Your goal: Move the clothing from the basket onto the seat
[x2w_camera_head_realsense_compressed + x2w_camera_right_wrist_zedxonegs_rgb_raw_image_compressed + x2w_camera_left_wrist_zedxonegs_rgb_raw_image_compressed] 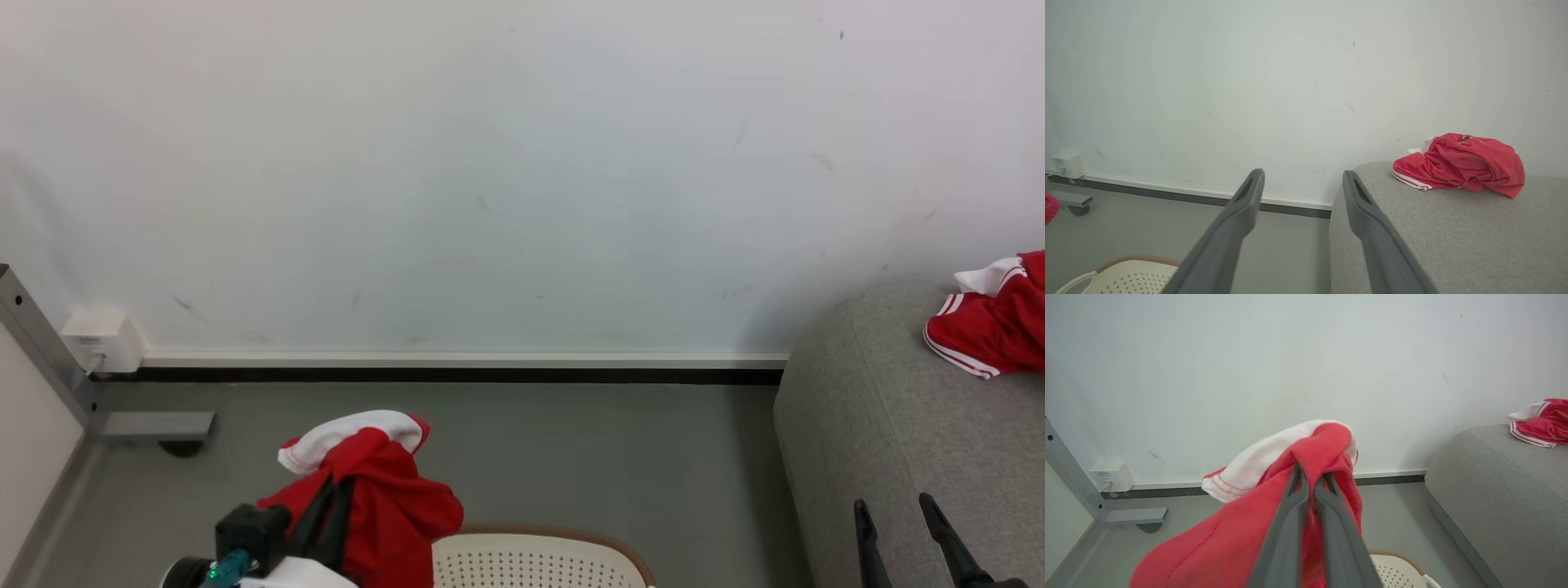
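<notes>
- Left gripper [1313, 473] pinched tight on red garment [1229, 539], held up by the basket [531, 563], well apart from the seat [882, 425].
- Right gripper [1303, 175] spread wide, empty, at the seat's edge.
- Swing right, keep the trailing cloth above the rounded edge, release near the other garment [992, 327].

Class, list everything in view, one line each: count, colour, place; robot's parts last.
Held garment: one, red and white, lifted near the basket.
Laid garment: one, red, white stripes, on the sofa.
Basket: one, cream, brown rim, on the floor.
Sofa: one, grey, right, by the wall.
Wall box: one, white, low left.
Metal frame: one, grey, far left.
Left gripper: one, dark, shut on the held garment.
Right gripper: one, dark, open, by the sofa's edge.
</notes>
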